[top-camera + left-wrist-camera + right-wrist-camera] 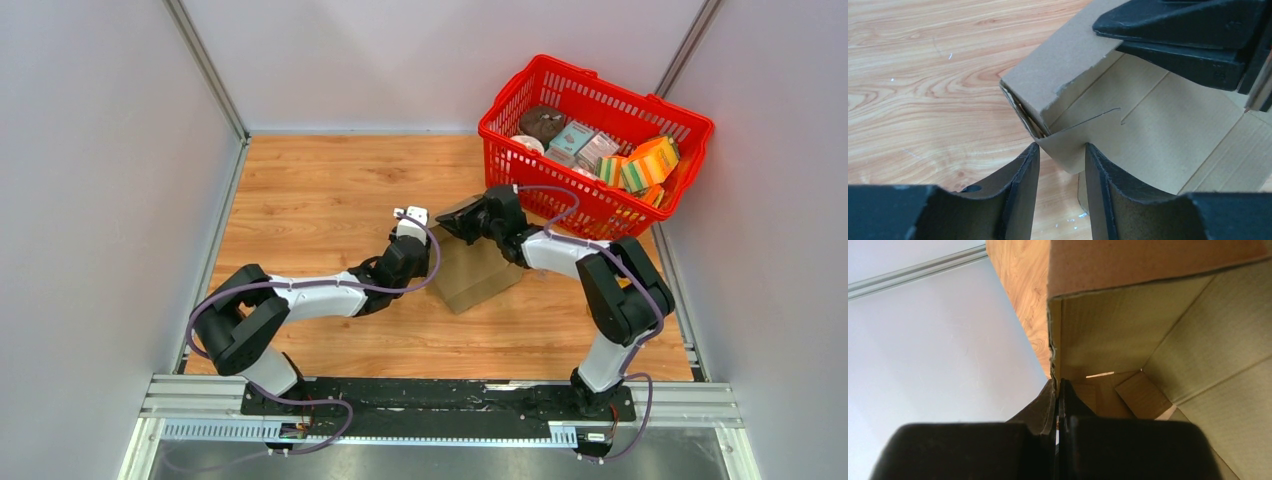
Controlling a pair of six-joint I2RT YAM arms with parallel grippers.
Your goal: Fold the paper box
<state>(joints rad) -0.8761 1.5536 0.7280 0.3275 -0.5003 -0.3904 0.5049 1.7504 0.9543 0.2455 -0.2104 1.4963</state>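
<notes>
Left arm [320, 295] lies low across the wooden surface [320, 190], reaching in from its near-left base toward the middle.

Left hand [1062, 146]: released. Its wrist view shows the fingers [1027, 172] spread, with the pointed corner of a brown flap in the gap between them. We cannot tell whether either finger touches the flap.

The paper box [478, 275] sits on the surface at about the centre, between the two hands and just in front of the basket. It is plain brown card, partly raised and open on the side facing the left wrist camera. One panel stands tilted, with a ragged edge. The flap beside it carries a short cut slit. The right wrist view shows the inside walls and a small tab lying at the bottom.

Right hand [1058, 386]: clenched on the box. Its fingers are pressed nearly together, with the thin edge of a wall running in between them.

Right arm [620, 285] bends back from its near-right base.

Far right: a red basket [548, 180] beside the side wall, holding colourful packages [640, 165].
</notes>
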